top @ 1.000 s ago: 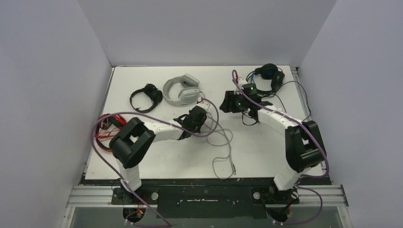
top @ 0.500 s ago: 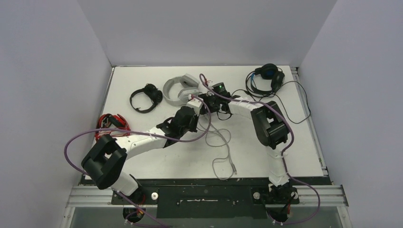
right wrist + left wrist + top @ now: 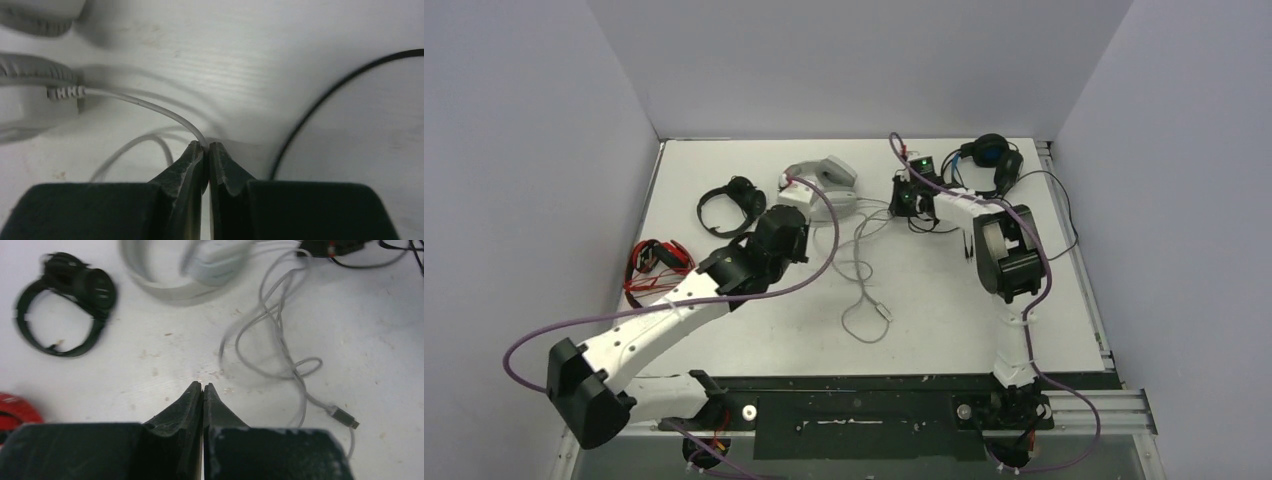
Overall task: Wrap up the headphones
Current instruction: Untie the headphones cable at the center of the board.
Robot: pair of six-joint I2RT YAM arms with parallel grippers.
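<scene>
The white-grey headphones (image 3: 826, 172) lie at the back centre, and their grey cable (image 3: 861, 262) trails in loops toward me, ending in a plug (image 3: 882, 312). My right gripper (image 3: 898, 196) is shut on that cable (image 3: 150, 107) a short way from the earcup (image 3: 30, 95). The left gripper (image 3: 794, 215) is shut and holds nothing; it hovers over bare table (image 3: 202, 386), short of the white-grey headphones (image 3: 210, 267) and left of the cable (image 3: 280, 340). Small black headphones (image 3: 732, 205) lie at the back left, red-and-black ones (image 3: 659, 262) at the left edge, black-and-blue ones (image 3: 986, 160) at the back right.
A thin black cable (image 3: 1064, 215) from the black-and-blue headphones runs along the table's right side and crosses the right wrist view (image 3: 320, 100). Grey walls close in the table on three sides. The purple arm cables (image 3: 814, 270) hang over the table.
My right gripper reached left to the white-grey headphones, closed on their cable and drew back right. The cable and plug slid up the table. The left arm stretched out leftward.
</scene>
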